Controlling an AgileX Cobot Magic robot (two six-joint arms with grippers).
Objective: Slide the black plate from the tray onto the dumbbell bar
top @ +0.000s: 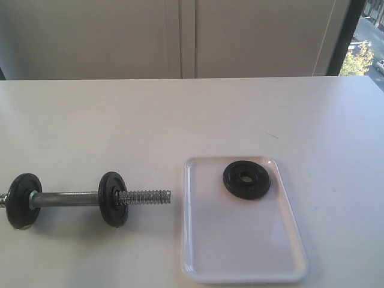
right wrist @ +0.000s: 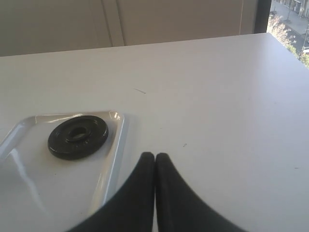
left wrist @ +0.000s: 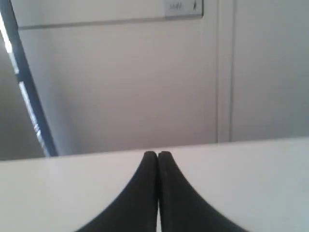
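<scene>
The black plate (top: 246,180) is matte black all over, slightly greyer where light catches its raised rim. The tray (top: 240,258) is glossy white, with pale reflections along its edge. The dumbbell bar (top: 66,198) is silvery chrome, plain in the middle and ridged with a coarse thread (top: 147,196) at its end. The outer disc (top: 24,201) and the inner disc (top: 113,198) on it are both black. The table (top: 180,114) is plain off-white. The left gripper (left wrist: 157,155) and the right gripper (right wrist: 154,157) are smooth black. The wall panels (top: 90,36) are beige-grey.
</scene>
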